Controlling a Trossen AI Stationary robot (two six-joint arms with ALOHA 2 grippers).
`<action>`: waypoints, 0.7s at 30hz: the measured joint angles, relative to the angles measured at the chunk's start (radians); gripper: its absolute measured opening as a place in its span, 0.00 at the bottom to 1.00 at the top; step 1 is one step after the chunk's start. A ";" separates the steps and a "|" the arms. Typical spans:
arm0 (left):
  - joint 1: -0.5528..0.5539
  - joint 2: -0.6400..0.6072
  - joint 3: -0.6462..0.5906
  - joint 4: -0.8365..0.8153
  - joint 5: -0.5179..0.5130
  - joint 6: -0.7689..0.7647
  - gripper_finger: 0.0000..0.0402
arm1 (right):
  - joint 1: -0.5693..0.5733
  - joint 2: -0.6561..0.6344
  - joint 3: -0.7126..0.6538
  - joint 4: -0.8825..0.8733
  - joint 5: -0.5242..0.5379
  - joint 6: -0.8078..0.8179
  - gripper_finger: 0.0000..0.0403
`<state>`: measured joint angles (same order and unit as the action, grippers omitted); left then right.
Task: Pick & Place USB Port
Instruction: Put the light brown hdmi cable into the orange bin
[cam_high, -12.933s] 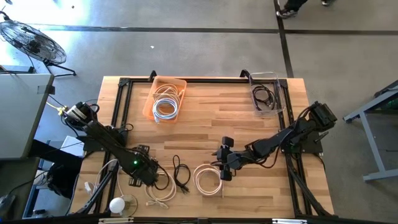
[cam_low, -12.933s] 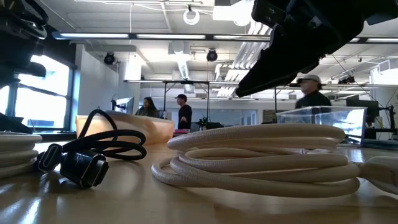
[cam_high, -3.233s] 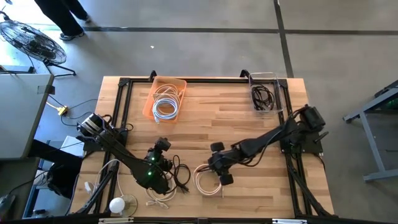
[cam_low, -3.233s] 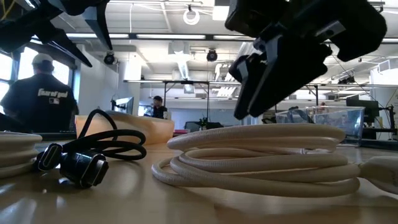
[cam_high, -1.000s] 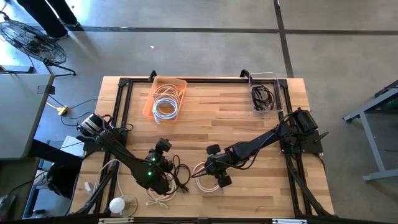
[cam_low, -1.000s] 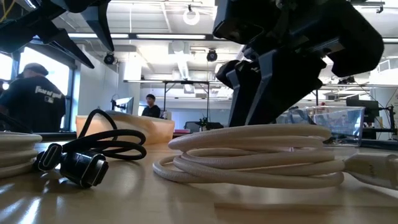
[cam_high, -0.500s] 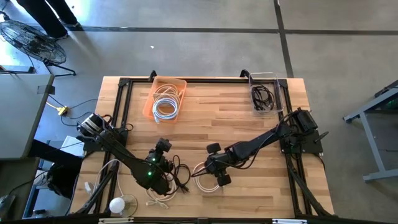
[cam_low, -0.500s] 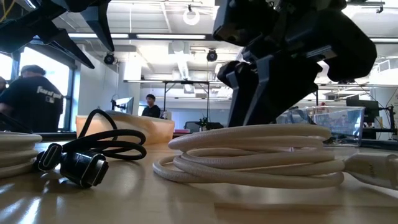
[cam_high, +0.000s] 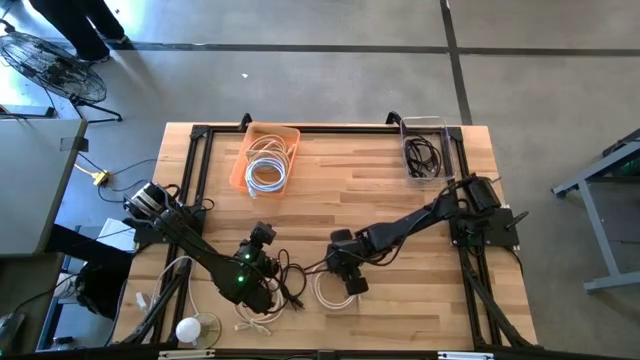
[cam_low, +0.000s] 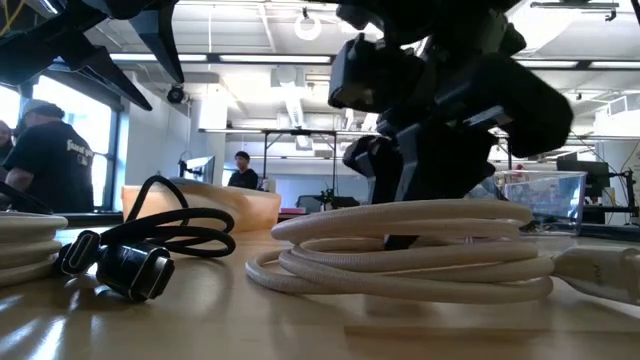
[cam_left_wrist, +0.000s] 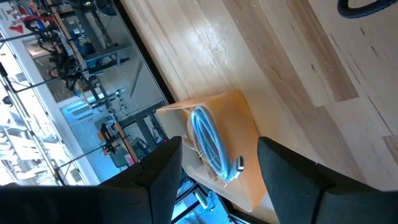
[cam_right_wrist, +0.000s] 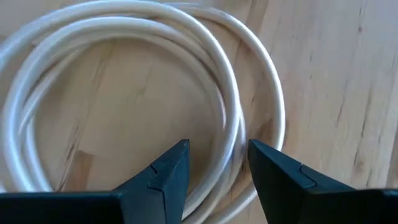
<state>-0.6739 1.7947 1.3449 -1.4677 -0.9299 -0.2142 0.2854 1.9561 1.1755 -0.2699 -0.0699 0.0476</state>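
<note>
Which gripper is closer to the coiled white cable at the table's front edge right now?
Right. The right gripper is down on the coiled white cable, jaws straddling its strands. The left gripper hangs off to the side, above the black cable.

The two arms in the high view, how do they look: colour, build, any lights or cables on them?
Both arms are black and slender, built of jointed segments. The left arm shows a small green light near its wrist and a silver cylinder at its base. The right arm ends in a blocky wrist. The right gripper's fingers are dark, flat, tapered wedges.
</note>
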 joint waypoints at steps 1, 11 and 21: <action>0.000 0.000 0.000 0.001 0.000 0.000 0.51 | -0.006 0.002 0.000 -0.003 -0.004 0.010 0.39; 0.000 0.000 0.000 0.002 -0.013 -0.002 0.51 | -0.055 0.018 0.005 -0.037 0.037 0.135 0.08; 0.000 0.000 0.000 0.013 -0.151 0.028 0.51 | -0.057 0.017 0.003 -0.001 0.044 0.124 0.03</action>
<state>-0.6743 1.7947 1.3449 -1.4552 -1.0811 -0.1865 0.2283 1.9728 1.1790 -0.2710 -0.0261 0.1715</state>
